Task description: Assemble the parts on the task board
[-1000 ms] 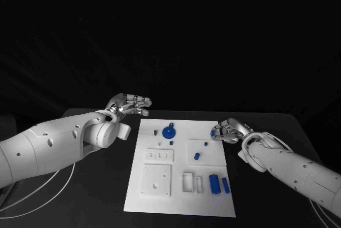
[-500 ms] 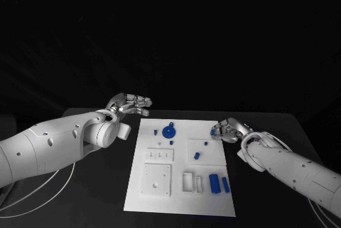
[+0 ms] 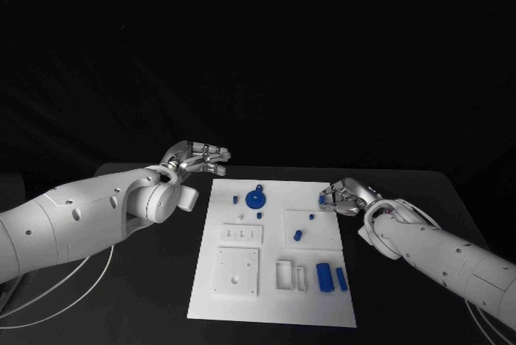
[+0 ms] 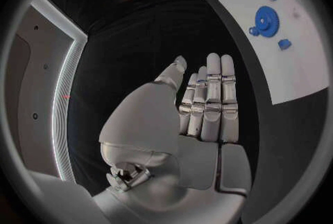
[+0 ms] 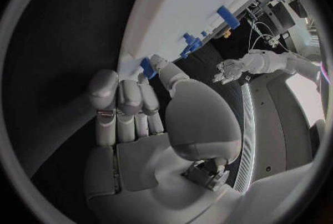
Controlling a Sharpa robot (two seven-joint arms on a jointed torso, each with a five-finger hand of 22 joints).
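Note:
The white task board (image 3: 274, 285) lies in the middle of the black table. On it sit a blue gear (image 3: 256, 199), a small blue peg (image 3: 235, 200), three small blue pieces (image 3: 298, 235) and two blue blocks (image 3: 323, 276). My right hand (image 3: 344, 196) is at the board's far right edge and pinches a small blue part (image 5: 147, 67) between thumb and fingers. My left hand (image 3: 199, 157) hovers beyond the board's far left corner, fingers straight, holding nothing. In the left wrist view, the gear (image 4: 265, 16) lies past the left hand (image 4: 201, 107).
White raised fixtures (image 3: 238, 270) and a slotted holder (image 3: 285, 274) stand on the near half of the board. Bare black table (image 3: 408, 196) runs down both sides of the board. White cables (image 3: 65, 285) hang under my left arm.

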